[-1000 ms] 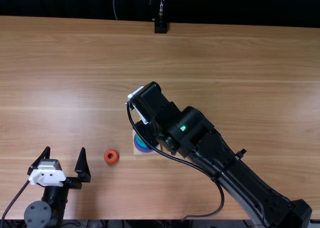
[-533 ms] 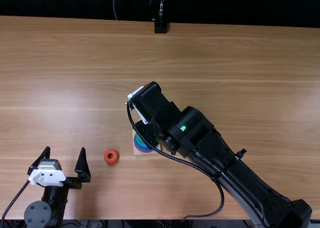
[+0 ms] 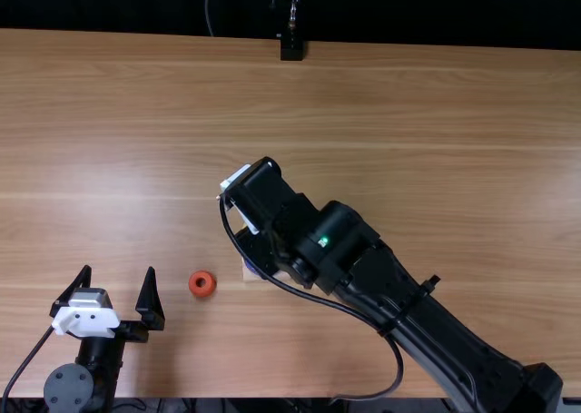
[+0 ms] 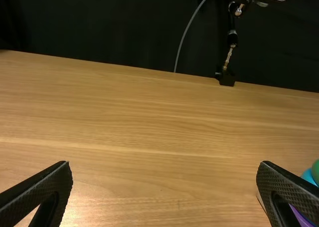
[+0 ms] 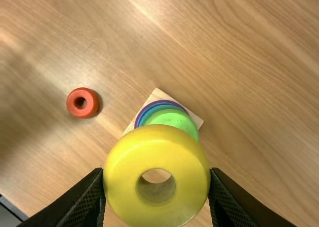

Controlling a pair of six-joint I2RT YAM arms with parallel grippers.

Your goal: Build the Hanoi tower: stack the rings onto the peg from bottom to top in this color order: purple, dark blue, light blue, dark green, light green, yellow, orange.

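The right arm slants from the lower right to the centre, its wrist shifted slightly toward the lower left since the earlier frame; its gripper pinches the yellow ring. At lower left, the left gripper stands wide. The wooden base bears stacked rings, light green ring uppermost visible. The orange ring lies left of it.

The wood-grained table is light brown. On it, the orange ring lies flat between the left fingers and right fingers; the base lies below the right ones.
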